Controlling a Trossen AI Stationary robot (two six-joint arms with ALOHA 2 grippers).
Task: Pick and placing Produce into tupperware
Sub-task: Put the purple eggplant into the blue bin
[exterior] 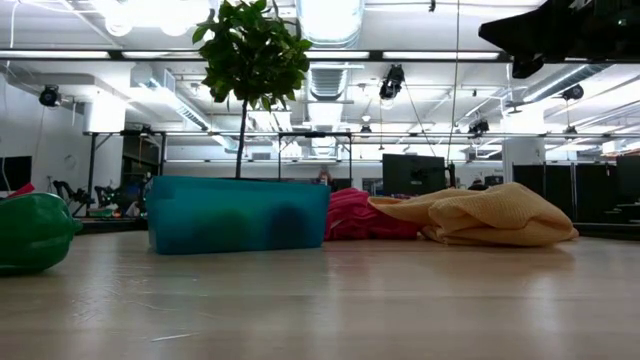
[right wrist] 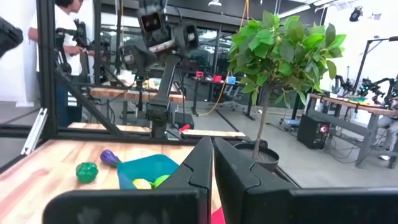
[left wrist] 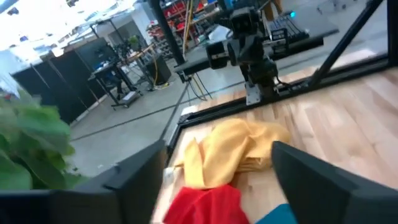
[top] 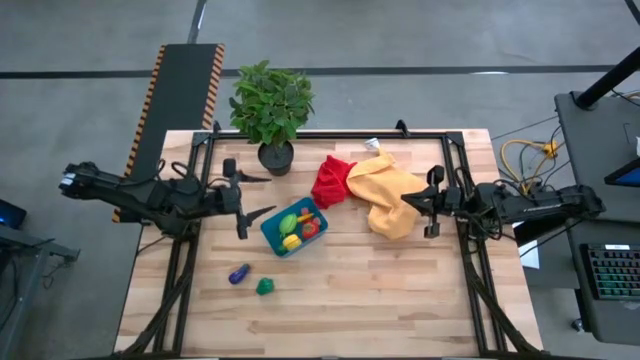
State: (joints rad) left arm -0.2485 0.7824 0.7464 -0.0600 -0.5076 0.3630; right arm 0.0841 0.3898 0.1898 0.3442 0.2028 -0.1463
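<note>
The teal-blue tupperware rests on its base mid-table, with green, yellow and red toy produce inside. A purple eggplant and a green pepper lie on the table nearer the near edge. My left gripper hovers open just left of the tupperware. My right gripper is shut, over the yellow cloth's right side, holding nothing.
A red cloth and a yellow cloth lie bunched right of the tupperware. A potted plant stands at the far edge. Bare wood spans the near half. A person stands beyond the table.
</note>
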